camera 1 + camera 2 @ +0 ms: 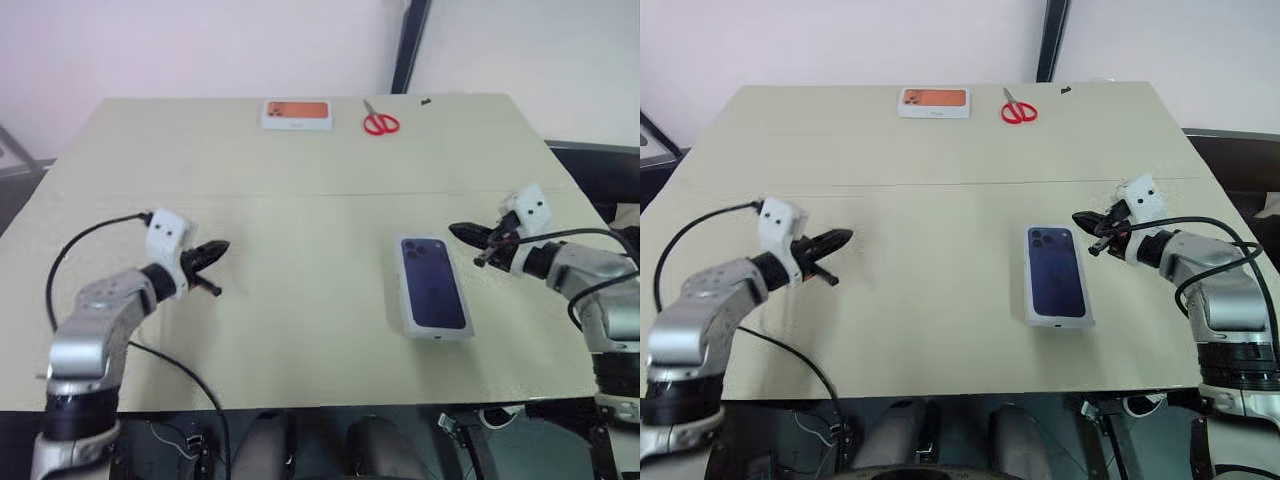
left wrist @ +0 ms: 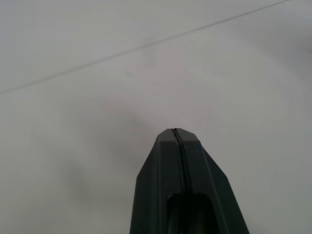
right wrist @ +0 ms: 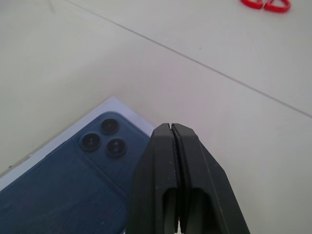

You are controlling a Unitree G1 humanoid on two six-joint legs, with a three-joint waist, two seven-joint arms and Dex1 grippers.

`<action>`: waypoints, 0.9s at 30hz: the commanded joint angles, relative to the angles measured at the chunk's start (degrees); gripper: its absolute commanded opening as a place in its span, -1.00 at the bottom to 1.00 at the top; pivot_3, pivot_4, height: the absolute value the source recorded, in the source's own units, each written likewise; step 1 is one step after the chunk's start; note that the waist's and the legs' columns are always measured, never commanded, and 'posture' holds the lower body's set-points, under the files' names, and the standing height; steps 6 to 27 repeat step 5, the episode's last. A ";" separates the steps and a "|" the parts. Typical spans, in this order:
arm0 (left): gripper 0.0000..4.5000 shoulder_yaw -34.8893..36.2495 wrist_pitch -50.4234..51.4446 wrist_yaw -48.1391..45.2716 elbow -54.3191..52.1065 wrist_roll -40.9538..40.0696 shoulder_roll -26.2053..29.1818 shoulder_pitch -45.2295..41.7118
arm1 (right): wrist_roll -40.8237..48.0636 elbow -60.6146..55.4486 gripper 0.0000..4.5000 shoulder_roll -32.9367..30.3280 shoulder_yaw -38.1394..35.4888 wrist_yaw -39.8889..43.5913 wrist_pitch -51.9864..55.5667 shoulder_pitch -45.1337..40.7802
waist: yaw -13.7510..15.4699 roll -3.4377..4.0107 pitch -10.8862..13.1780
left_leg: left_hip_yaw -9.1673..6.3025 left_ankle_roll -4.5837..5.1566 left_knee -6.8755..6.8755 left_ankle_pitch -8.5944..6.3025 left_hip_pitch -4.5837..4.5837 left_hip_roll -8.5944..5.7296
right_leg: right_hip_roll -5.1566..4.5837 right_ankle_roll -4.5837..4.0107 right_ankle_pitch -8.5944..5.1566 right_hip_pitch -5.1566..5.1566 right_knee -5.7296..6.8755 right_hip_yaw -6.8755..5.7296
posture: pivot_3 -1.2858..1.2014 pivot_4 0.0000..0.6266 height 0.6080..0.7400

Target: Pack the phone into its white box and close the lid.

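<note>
- the lid (image 1: 434, 288) lies in the lower right of centre of the head view, with its dark blue phone picture up. it seems to sit on the white box (image 1: 441, 335), of which you see just a thin white side under it.
- the phone itself i cannot see. i judge it is inside, under the lid, but the pictures do not prove this.
- so the step in hand looks like the last check: is the lid fully down?
- to do it well, look along the white edge on all sides. it looks even from here, with no corner raised, but the far side is hard to read.
- if a corner is high, press with closed tips on the middle of the lid, straight down and gently, so that the box does not slide on the desk (image 1: 300, 220).
- the right end effector (image 1: 462, 232) is clenched and grasps nothing. it hangs above the desk just beside the upper right corner of the lid, apart from it, pointing towards picture left and a little down.
- the left end effector (image 1: 215, 250) is also clenched and empty. it is at centre left, well apart from the lid, pointing right and slightly down over bare desk.
- both forearms come in from the lower corners, bent at the elbows and spread wide.
- the red scissors (image 1: 380, 122) and the box with the orange picture (image 1: 297, 114) lie at the upper centre, far from your work.
</note>
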 commanded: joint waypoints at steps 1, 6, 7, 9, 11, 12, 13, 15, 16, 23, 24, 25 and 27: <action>-1.00 3.00 -0.01 2.48 -3.61 -1.48 -0.02 2.00 | 1.88 -0.47 -0.97 -0.53 -0.66 2.51 0.00 -0.69 | 0.07 0.00 0.00 | 0.00 0.02 0.00 -0.01 0.01 0.00 | 0.00 0.00 0.00 0.01 0.01 0.00 | 0.03 -0.52 1.00; -1.00 2.37 -1.07 3.73 -3.87 -1.50 0.17 4.09 | 2.37 -0.83 -0.97 -0.74 0.01 4.03 1.04 -1.08 | 0.38 0.00 0.00 | 0.00 0.32 0.07 -0.18 0.02 -0.01 | -0.01 0.00 0.00 0.10 -0.05 -0.01 | 0.03 -0.52 1.00; -1.00 2.37 -1.07 3.73 -3.87 -1.50 0.17 4.09 | 2.37 -0.83 -0.97 -0.74 0.01 4.03 1.04 -1.08 | 0.38 0.00 0.00 | 0.00 0.32 0.07 -0.18 0.02 -0.01 | -0.01 0.00 0.00 0.10 -0.05 -0.01 | 0.03 -0.52 1.00; -1.00 2.37 -1.07 3.73 -3.87 -1.50 0.17 4.09 | 2.37 -0.83 -0.97 -0.74 0.01 4.03 1.04 -1.08 | 0.38 0.00 0.00 | 0.00 0.32 0.07 -0.18 0.02 -0.01 | -0.01 0.00 0.00 0.10 -0.05 -0.01 | 0.03 -0.52 1.00; -1.00 2.37 -1.07 3.73 -3.87 -1.50 0.17 4.09 | 2.37 -0.83 -0.97 -0.74 0.01 4.03 1.04 -1.08 | 0.38 0.00 0.00 | 0.00 0.32 0.07 -0.18 0.02 -0.01 | -0.01 0.00 0.00 0.10 -0.05 -0.01 | 0.03 -0.52 1.00; -1.00 2.37 -1.07 3.73 -3.87 -1.50 0.17 4.09 | 2.37 -0.83 -0.97 -0.74 0.01 4.03 1.04 -1.08 | 0.38 0.00 0.00 | 0.00 0.32 0.07 -0.18 0.02 -0.01 | -0.01 0.00 0.00 0.10 -0.05 -0.01 | 0.03 -0.52 1.00; -1.00 2.37 -1.07 3.73 -3.87 -1.50 0.17 4.09 | 2.37 -0.83 -0.97 -0.74 0.01 4.03 1.04 -1.08 | 0.38 0.00 0.00 | 0.00 0.32 0.07 -0.18 0.02 -0.01 | -0.01 0.00 0.00 0.10 -0.05 -0.01 | 0.03 -0.52 1.00; -1.00 2.37 -1.07 3.73 -3.87 -1.50 0.17 4.09 | 2.37 -0.83 -0.97 -0.74 0.01 4.03 1.04 -1.08 | 0.38 0.00 0.00 | 0.00 0.32 0.07 -0.18 0.02 -0.01 | -0.01 0.00 0.00 0.10 -0.05 -0.01 | 0.03 -0.52 1.00; -1.00 2.37 -1.07 3.73 -3.87 -1.50 0.17 4.09 | 2.37 -0.83 -0.97 -0.74 0.01 4.03 1.04 -1.08 | 0.38 0.00 0.00 | 0.00 0.32 0.07 -0.18 0.02 -0.01 | -0.01 0.00 0.00 0.10 -0.05 -0.01 | 0.03 -0.52 1.00; -1.00 2.37 -1.07 3.73 -3.87 -1.50 0.17 4.09 | 2.37 -0.83 -0.97 -0.74 0.01 4.03 1.04 -1.08 | 0.38 0.00 0.00 | 0.00 0.32 0.07 -0.18 0.02 -0.01 | -0.01 0.00 0.00 0.10 -0.05 -0.01 | 0.03 -0.52 1.00; -1.00 2.37 -1.07 3.73 -3.87 -1.50 0.17 4.09 | 2.37 -0.83 -0.97 -0.74 0.01 4.03 1.04 -1.08 | 0.38 0.00 0.00 | 0.00 0.32 0.07 -0.18 0.02 -0.01 | -0.01 0.00 0.00 0.10 -0.05 -0.01 | 0.03 -0.52 1.00; -1.00 2.37 -1.07 3.73 -3.87 -1.50 0.17 4.09 | 2.37 -0.83 -0.97 -0.74 0.01 4.03 1.04 -1.08 | 0.38 0.00 0.00 | 0.00 0.32 0.07 -0.18 0.02 -0.01 | -0.01 0.00 0.00 0.10 -0.05 -0.01 | 0.03 -0.52 1.00; -1.00 2.37 -1.07 3.73 -3.87 -1.50 0.17 4.09 | 2.37 -0.83 -0.97 -0.74 0.01 4.03 1.04 -1.08 | 0.38 0.00 0.00 | 0.00 0.32 0.07 -0.18 0.02 -0.01 | -0.01 0.00 0.00 0.10 -0.05 -0.01 | 0.03 -0.52 1.00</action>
